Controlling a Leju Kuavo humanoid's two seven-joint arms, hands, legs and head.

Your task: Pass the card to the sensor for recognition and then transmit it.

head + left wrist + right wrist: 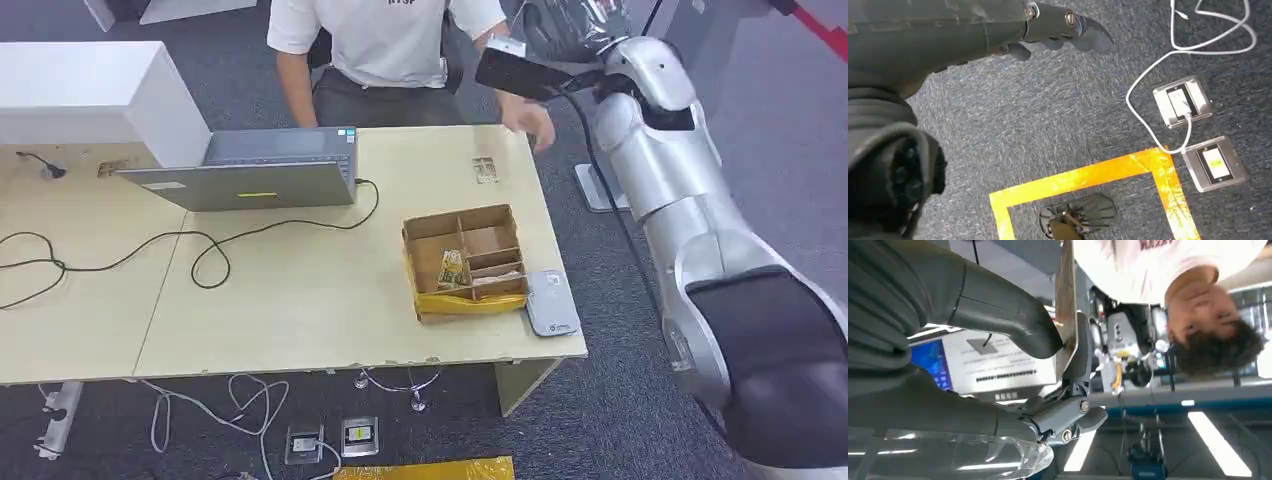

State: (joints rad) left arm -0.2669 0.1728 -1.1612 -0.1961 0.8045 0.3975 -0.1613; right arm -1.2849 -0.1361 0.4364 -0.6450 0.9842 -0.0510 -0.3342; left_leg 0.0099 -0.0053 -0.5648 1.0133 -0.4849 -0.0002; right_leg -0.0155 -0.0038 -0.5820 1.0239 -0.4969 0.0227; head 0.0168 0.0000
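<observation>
A: Where's the card (1066, 305) now?

B: Pinched edge-on between the thumb and fingers of the right robot hand (1060, 340), raised at the upper right of the head view, beyond the desk (300, 310) corner. A person's hand (530, 122) reaches toward it.

A: So it's at the hand-over?

B: I'd judge so. The sensor (551, 302) lies flat at the desk's right edge beside the cardboard box (465, 262), well apart from the card. Release is left.

A: And the left robot hand (1048, 30)?

B: Hanging over the carpet, holding nothing, fingers loosely curled but apart.
</observation>
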